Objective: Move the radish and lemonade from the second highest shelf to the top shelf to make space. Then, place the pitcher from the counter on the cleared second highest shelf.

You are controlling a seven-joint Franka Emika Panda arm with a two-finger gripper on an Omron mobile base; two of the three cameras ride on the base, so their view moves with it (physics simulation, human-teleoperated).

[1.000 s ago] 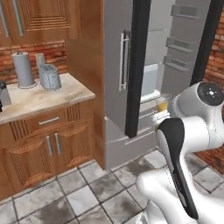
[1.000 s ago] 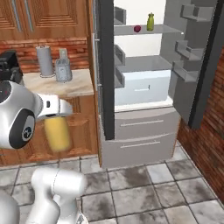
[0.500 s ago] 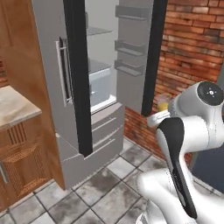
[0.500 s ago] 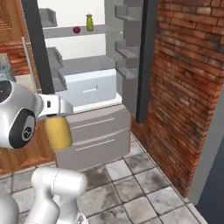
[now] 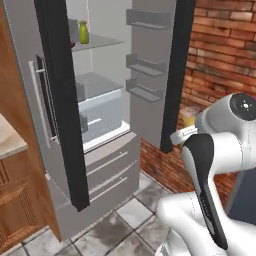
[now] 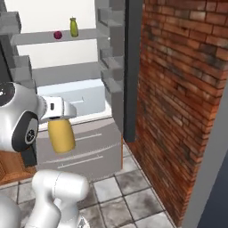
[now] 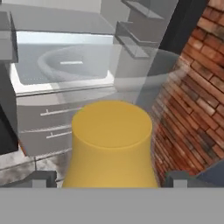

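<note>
My gripper (image 7: 111, 179) is shut on the orange-yellow pitcher (image 7: 111, 140), whose body sits between the two dark fingertips (image 7: 41, 177). In the right base view the pitcher (image 6: 61, 136) hangs below the hand, in front of the open fridge's drawers. From the left base, a bit of the pitcher (image 5: 189, 116) shows behind the arm. The dark red radish (image 6: 58, 34) and the olive-green lemonade (image 6: 74, 27) stand side by side on an upper grey shelf (image 6: 89, 34) inside the fridge. The lemonade (image 5: 83, 32) also shows on that shelf in the left base view. A corner of the counter (image 5: 9, 142) lies at far left.
The fridge stands open, its doors (image 5: 62, 100) swung out with door bins (image 5: 145, 65). A white crisper box (image 6: 82, 100) and grey freezer drawers (image 5: 107, 167) sit below the shelves. A brick wall (image 6: 182, 89) rises close on the right. Grey floor tiles lie below.
The whole picture has shifted: the base has moved from the counter toward the fridge and brick wall. The pitcher stays in the gripper; radish and lemonade have not moved on their shelf.
</note>
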